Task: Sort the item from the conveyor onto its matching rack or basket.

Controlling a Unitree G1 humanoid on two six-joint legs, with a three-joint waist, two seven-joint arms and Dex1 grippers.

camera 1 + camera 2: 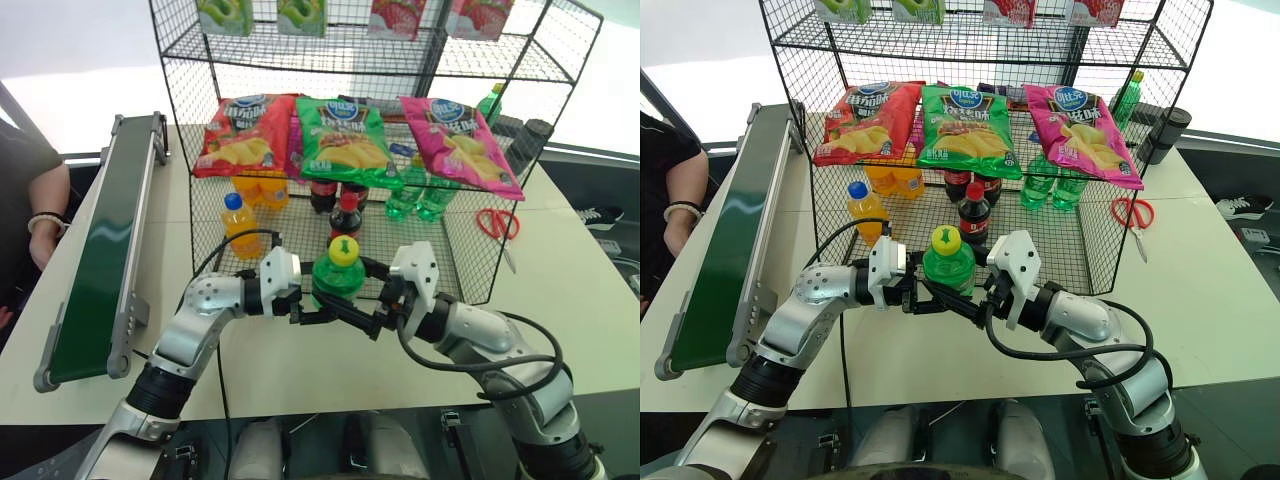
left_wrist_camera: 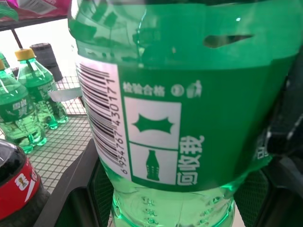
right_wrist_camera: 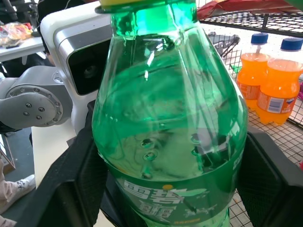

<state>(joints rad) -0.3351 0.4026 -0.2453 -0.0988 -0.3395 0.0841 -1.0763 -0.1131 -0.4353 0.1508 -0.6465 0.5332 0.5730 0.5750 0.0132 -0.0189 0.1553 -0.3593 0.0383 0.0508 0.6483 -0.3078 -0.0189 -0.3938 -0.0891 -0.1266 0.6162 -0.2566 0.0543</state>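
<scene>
Left eye view: the green bottle [image 1: 341,276] with its yellow cap [image 1: 343,249] stands upright in the air above the table [image 1: 570,290], just in front of the black wire rack [image 1: 470,262]. Both grippers meet at it; the left gripper [image 1: 318,305] clamps it from one side and the right gripper [image 1: 362,312] is closing its 2 black fingers around it from the other. Behind it on the rack's bottom tier stand a cola bottle [image 1: 345,218], an orange bottle [image 1: 240,225] and more green bottles [image 1: 420,196]. The conveyor [image 1: 100,260] lies well apart, along the table's left edge
</scene>
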